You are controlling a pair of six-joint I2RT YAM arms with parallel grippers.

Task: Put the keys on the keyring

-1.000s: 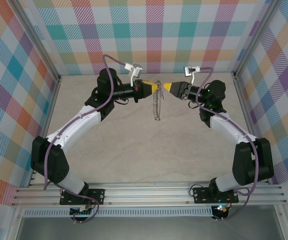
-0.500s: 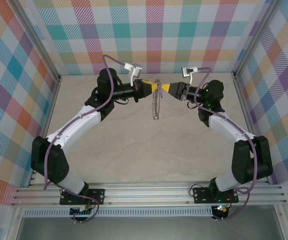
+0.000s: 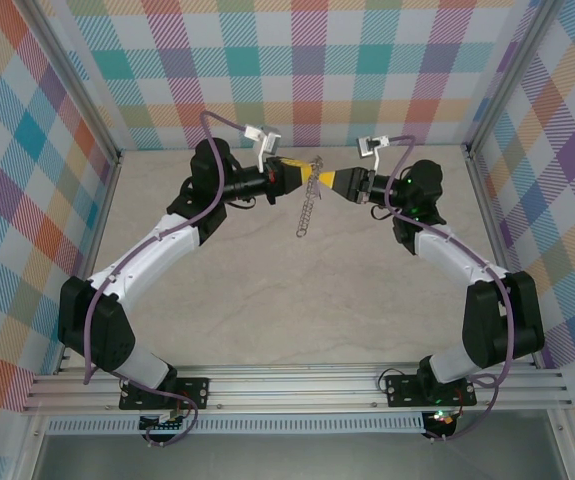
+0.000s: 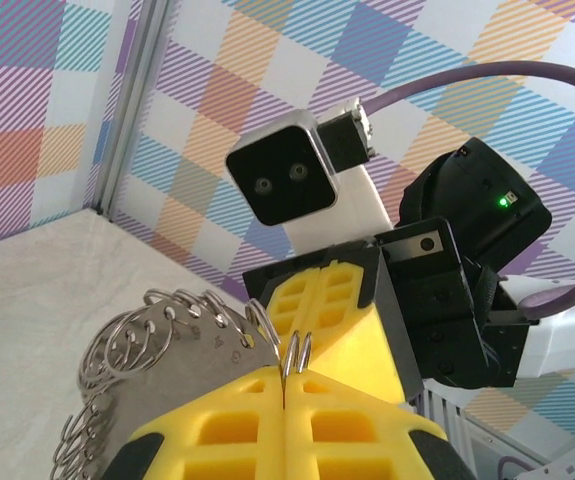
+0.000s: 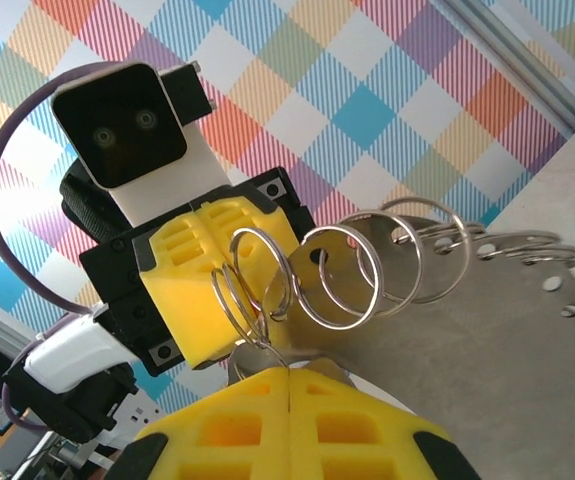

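The keyring hangs in the air over the back of the table, its lower end tilted left. Close up it is a flat silver plate with small wire loops around its rim. My left gripper is shut, and a small rim loop is pinched at its yellow tips. My right gripper faces it tip to tip and is shut, with a thin loop wire running into its seam. The keys are hidden.
The beige table lies well below the ring. Plaid walls and aluminium corner posts close in the back and sides. Both arms arch in from the near rail.
My right gripper came in toward the left one and shut at the ring's top. The ring's lower end has swung to the left.
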